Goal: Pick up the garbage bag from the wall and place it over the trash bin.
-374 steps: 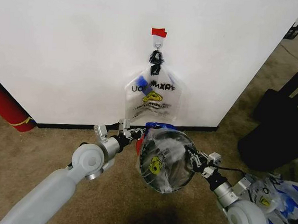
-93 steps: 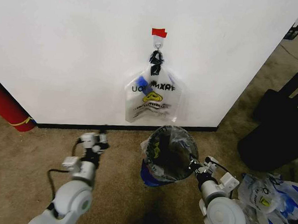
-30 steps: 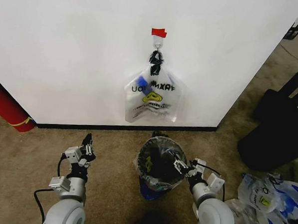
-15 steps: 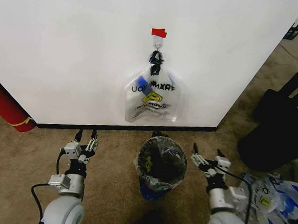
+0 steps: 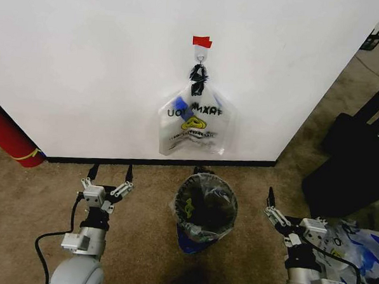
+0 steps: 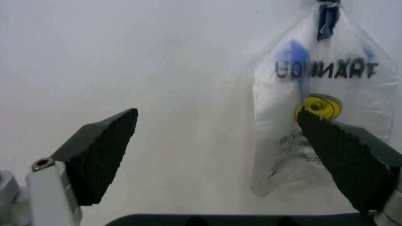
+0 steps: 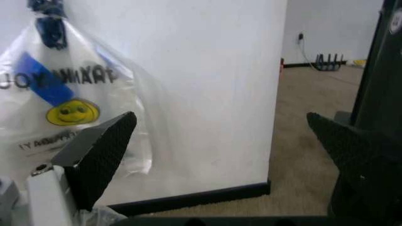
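You see the white wall [image 5: 85, 66] with a bag hanging on its hook. Below stands the trash bin [image 5: 205, 209], a garbage bag [image 5: 184, 210] over it. Your left gripper [image 5: 110, 175] and right gripper [image 5: 281, 207] sit beside it, fingers apart, holding nothing.

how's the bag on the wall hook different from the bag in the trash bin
The bag on the wall hook hangs flat against the wall, its handles bunched at the hook; the bag in the trash bin is spread open, lining the bin and folded over its rim. The hanging one shows its lettering and smiley face plainly; the bin one is crumpled. Both are thin clear plastic with a yellow smiley.
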Tool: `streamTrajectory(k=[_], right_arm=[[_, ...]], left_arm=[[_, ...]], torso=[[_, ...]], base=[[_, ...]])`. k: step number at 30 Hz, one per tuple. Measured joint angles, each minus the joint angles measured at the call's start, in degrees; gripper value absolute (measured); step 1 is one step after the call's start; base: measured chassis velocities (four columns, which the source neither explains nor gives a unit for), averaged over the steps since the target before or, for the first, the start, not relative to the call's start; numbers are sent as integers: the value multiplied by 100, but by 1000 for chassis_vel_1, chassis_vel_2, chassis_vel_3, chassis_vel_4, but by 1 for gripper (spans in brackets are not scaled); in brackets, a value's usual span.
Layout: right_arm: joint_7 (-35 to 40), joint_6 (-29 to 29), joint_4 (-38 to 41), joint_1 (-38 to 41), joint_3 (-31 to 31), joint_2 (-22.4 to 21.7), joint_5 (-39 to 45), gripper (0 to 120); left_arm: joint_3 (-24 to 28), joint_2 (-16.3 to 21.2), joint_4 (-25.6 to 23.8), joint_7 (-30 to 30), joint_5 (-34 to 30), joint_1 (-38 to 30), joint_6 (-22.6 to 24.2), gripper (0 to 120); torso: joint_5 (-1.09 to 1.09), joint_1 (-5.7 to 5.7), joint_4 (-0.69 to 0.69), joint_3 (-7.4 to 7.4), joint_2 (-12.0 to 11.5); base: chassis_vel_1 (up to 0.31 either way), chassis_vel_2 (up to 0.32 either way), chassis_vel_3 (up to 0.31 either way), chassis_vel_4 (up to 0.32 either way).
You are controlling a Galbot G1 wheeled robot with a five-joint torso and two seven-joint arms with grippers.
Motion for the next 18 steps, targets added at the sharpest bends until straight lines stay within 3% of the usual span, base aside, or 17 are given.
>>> streamTrajectory(k=[11, 18], right_arm=[[-300, 96, 236, -253, 219, 137, -86, 100], [-354, 386, 141, -397, 213, 381, -323, 100]], left_arm=[[-124, -28, -8, 106, -181, 85, 2, 100], [101, 6, 53, 156, -338, -168, 129, 100]], torso=[[0, 0, 0, 0, 0], [0, 1, -2, 0, 0]], base=[[0, 0, 0, 0], [0, 0, 0, 0]])
